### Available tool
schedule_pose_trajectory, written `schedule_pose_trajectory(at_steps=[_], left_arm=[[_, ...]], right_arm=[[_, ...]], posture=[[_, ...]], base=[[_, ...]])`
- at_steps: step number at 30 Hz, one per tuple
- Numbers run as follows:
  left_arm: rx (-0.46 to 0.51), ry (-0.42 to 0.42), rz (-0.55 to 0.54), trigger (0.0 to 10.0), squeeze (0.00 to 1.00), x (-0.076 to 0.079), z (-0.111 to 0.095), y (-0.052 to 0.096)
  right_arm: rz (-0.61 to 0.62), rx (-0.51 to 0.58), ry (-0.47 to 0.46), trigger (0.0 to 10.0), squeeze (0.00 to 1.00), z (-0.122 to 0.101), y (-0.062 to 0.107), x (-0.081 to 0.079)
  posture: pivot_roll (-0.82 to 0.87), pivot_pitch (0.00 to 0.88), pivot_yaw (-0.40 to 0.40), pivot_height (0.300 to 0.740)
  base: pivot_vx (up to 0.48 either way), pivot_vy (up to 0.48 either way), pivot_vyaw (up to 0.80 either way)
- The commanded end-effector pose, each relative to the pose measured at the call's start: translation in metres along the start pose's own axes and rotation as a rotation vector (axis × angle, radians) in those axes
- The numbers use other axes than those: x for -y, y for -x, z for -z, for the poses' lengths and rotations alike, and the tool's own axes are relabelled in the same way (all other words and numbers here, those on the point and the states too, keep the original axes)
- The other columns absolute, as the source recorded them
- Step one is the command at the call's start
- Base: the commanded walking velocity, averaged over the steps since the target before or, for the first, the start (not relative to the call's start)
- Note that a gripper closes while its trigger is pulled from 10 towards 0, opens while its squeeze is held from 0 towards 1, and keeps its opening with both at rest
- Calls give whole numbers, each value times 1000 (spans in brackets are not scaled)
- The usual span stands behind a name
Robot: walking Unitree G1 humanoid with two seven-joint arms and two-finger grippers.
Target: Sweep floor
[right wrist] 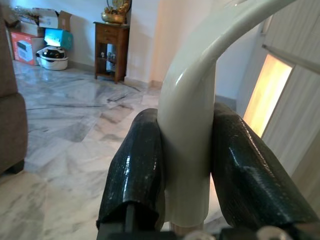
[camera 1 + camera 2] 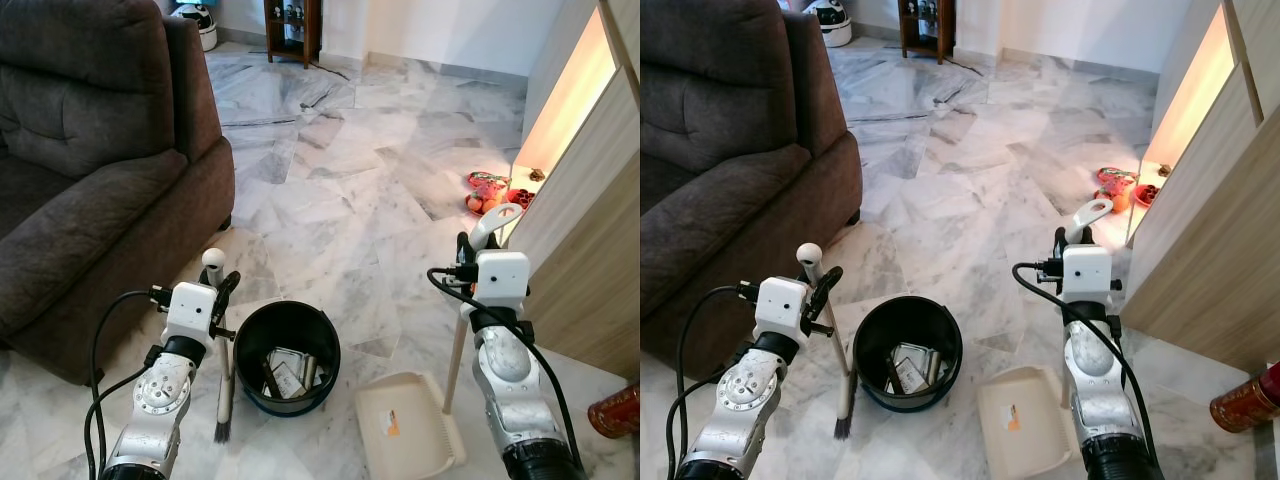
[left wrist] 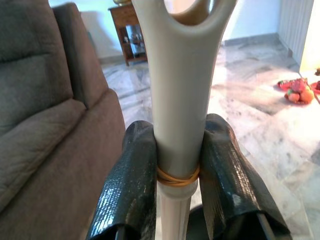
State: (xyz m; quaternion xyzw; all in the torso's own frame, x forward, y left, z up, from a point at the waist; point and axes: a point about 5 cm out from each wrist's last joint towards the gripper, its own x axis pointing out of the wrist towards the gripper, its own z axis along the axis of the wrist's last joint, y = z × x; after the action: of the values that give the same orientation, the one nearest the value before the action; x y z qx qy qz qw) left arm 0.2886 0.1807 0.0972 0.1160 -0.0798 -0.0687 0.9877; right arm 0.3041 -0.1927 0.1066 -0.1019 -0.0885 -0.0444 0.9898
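Both head cams look forward and down from above, sharing the marble floor (image 2: 340, 180), sofa (image 2: 90, 150) and black bin (image 2: 907, 352) between the arms. Left wrist cam sits tight behind the left gripper (image 3: 180, 175), staring past the broom handle (image 3: 177, 100). Right wrist cam sits equally close behind the right gripper (image 1: 187, 165) on the dustpan handle (image 1: 192, 125).

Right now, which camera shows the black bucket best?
The left eye view: the black bucket sits whole between the brush and dustpan, with trash inside. The right eye view shows it too, slightly smaller. The left wrist view catches just a dark sliver.
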Motion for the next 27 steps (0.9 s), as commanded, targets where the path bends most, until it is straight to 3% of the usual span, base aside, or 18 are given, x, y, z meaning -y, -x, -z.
schedule_pose_trajectory(at_steps=[1,27], left_arm=[[38,-8,-23,10000,0,-7,-9,-3],[34,8,-37,10000,0,-5,-8,-3]], right_arm=[[-8,29,-9,10000,0,-1,1,1],[-42,69,-42,10000,0,-1,4,-5]], posture=[[-3,93,0,740],[8,79,0,740]], base=[[0,0,0],[0,0,0]])
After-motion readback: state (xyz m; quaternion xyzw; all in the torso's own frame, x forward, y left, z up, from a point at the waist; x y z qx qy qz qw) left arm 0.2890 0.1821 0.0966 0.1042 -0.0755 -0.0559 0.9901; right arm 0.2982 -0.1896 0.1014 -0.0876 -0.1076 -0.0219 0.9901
